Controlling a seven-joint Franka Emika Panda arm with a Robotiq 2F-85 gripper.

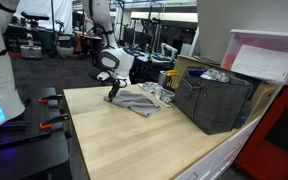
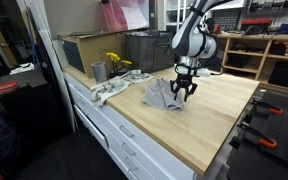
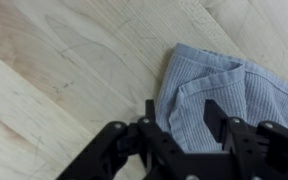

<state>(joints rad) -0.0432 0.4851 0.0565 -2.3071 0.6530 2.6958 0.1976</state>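
Gripper [image 3: 181, 112]: jaws part-way apart, fingers [image 3: 149, 110] pointing down, low over the table [image 3: 74, 60]. No firm pinch shows.

Cloth [image 3: 224, 85]: grey-blue, ribbed, rumpled flat on the table directly beneath the gripper. In the wrist view its folded edge runs between the fingers, and most of it spreads beyond and to one side of them. In both exterior views the gripper [image 1: 111, 93] [image 2: 184, 95] stands at the edge of the cloth [image 1: 136, 100] [image 2: 162, 93]; whether the tips touch it cannot be told.

Table [image 2: 204, 125]: pale wood, bare on the gripper's other side.

Rag [image 2: 109, 88]: pale, crumpled, near the cloth, past it from the gripper.

Cup [image 2: 98, 71]: metal, upright, behind the rag.

Bin [image 1: 216, 100]: dark, open-topped, well apart from the gripper at the table's far end.
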